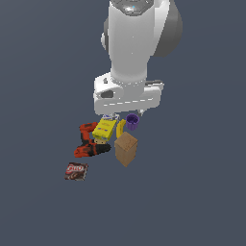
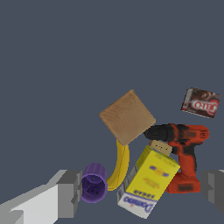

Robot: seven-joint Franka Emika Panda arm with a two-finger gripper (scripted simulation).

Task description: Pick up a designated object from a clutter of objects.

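The floor was flat, plain and dark grey-blue, with nothing on it but a small heap of things. The gripper (image 2: 140,192) hung over that heap with its two grey fingers (image 2: 70,192) spread wide apart and nothing between them but air.

Right under it sat the purple cup (image 2: 93,182), the banana (image 2: 120,165) and the yellow box (image 2: 148,180). A bit farther out stood the tan box (image 2: 127,117) and the red and black drill (image 2: 183,148).

Farthest from the gripper lay the small brown box (image 1: 76,171) with the red label, flat on the floor, apart from the heap, past the drill.

So the job had hardly begun, I think. The gripper had not reached that box, and it would need to go over to it, drop down, squeeze and lift.
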